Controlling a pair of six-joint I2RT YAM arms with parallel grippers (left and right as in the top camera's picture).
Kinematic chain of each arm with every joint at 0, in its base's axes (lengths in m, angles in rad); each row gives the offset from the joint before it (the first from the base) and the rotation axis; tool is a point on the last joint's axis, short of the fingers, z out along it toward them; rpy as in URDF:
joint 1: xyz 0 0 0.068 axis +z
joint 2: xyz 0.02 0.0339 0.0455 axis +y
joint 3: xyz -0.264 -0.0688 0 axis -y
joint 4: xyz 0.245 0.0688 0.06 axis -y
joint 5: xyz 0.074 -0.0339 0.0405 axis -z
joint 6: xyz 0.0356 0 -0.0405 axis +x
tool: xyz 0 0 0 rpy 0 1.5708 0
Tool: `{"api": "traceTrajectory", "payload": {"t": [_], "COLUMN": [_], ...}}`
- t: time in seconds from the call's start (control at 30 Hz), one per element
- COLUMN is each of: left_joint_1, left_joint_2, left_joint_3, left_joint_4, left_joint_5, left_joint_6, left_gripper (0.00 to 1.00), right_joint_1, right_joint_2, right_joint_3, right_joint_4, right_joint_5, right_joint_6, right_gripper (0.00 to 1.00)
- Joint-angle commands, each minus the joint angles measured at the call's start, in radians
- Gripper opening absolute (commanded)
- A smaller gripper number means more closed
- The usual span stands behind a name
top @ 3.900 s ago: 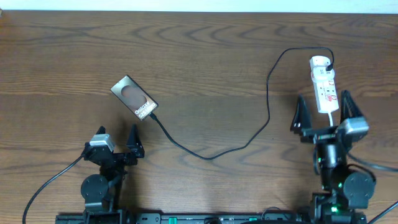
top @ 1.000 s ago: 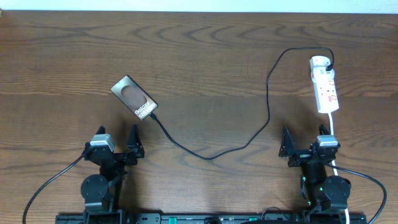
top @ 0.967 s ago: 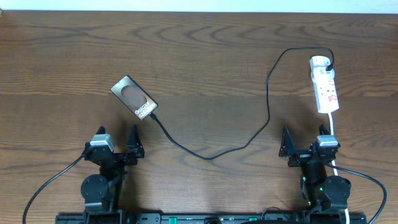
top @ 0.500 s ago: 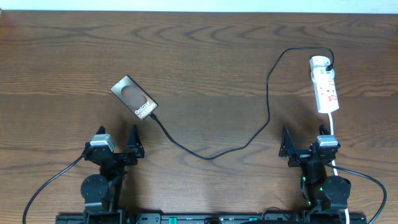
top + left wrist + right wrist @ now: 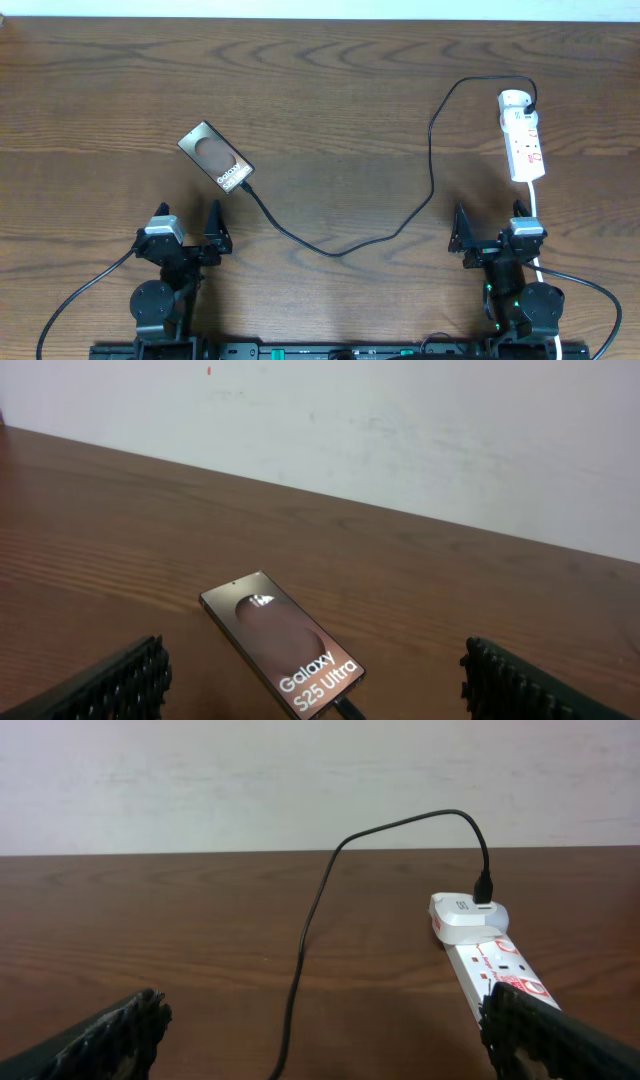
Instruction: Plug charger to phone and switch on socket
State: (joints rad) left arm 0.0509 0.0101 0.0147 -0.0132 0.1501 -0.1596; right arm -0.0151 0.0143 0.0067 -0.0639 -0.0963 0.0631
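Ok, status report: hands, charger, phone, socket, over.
Open and empty: left hand, right hand, both at near edge. Looks plugged: charger into phone and socket. On or off: cannot tell. Nothing blocking socket.

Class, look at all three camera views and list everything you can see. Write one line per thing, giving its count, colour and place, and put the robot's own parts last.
table: one, dark brown wood, under everything.
wall: one, white, behind the table's far edge.
phone: one, brown-bronze with white lettering, lying flat and angled, left of centre.
charger: one, thin black cable, looping from the phone's near end across the table to the socket's far end.
socket: one, white strip with red markings, far right.
cord: one, thick white, running from the socket's near end toward the right arm.
left tool: one, black, open, near edge, left.
right tool: one, black, open, near edge, right.
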Motion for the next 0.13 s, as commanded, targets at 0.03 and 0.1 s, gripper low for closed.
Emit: {"api": "traceTrajectory", "payload": {"t": [0.03, 0.1], "left_joint_1": [0.005, 0.005], "left_joint_2": [-0.006, -0.006], "left_joint_3": [-0.011, -0.011], "left_joint_4": [-0.043, -0.043], "left_joint_5": [0.014, 0.014], "left_joint_6": [0.006, 0.006], "left_gripper": [0.92, 0.92], "right_joint_1": [0.009, 0.009], "right_joint_2": [-0.009, -0.009], "right_joint_3": [-0.001, -0.001], "right_joint_4": [-0.006, -0.006], "right_joint_5": [0.009, 0.009], "right_joint_6": [-0.012, -0.012], "right_gripper": [0.99, 0.99]}}
